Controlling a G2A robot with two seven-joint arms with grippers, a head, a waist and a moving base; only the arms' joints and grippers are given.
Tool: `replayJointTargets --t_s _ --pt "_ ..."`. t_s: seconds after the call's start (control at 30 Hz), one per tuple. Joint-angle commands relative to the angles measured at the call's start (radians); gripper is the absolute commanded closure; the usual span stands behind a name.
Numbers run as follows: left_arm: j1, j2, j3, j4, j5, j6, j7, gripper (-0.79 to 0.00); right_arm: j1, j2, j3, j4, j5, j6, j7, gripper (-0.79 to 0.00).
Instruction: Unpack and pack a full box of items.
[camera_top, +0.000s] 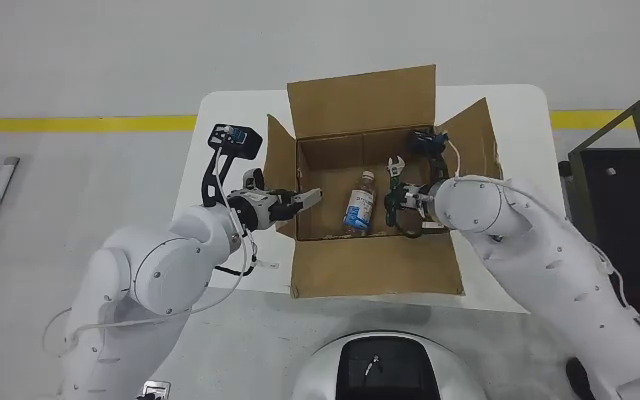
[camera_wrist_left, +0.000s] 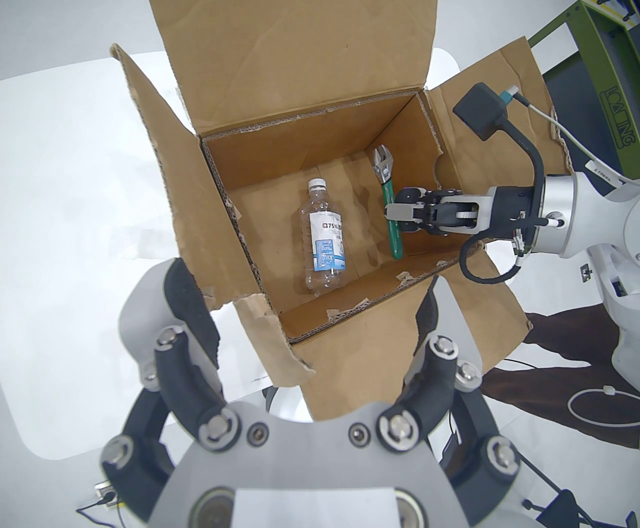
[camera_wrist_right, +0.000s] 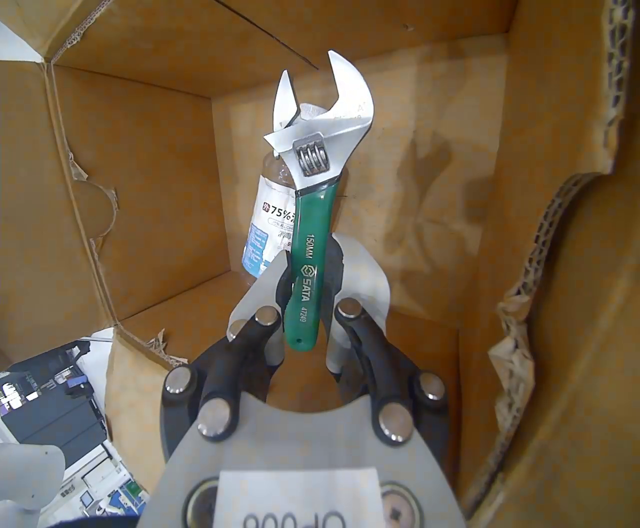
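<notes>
An open cardboard box stands mid-table. Inside it a clear bottle with a blue-and-white label lies on the floor of the box. My right gripper is down inside the box by its right wall, shut on the green handle of an adjustable wrench, whose steel head points away from the gripper. The left wrist view shows this gripper holding the wrench beside the bottle. My left gripper hovers at the box's left flap, open with nothing between its fingers.
The box's four flaps stand out around its opening; the left one is torn near my left gripper. The white table has bare surface left of the box. A dark rack stands off the table's right edge.
</notes>
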Motion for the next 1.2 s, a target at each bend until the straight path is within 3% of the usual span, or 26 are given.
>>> replayJointTargets --t_s 0.0,0.33,0.8,1.17 --pt "0.000 0.000 0.000 0.000 0.000 0.000 0.000 -0.785 -0.004 0.000 0.000 0.002 0.002 -0.002 -0.006 0.000" --pt "0.000 0.000 0.000 0.000 0.000 0.000 0.000 -0.785 0.008 -0.033 -0.047 0.114 0.113 -0.007 -0.154 0.000" --pt "0.000 0.000 0.000 0.000 0.000 0.000 0.000 -0.785 0.183 -0.104 -0.214 0.351 0.167 0.029 -0.168 0.000" --pt "0.000 0.000 0.000 0.000 0.000 0.000 0.000 -0.785 0.250 -0.154 -0.283 0.403 0.223 -0.095 -0.215 0.000"
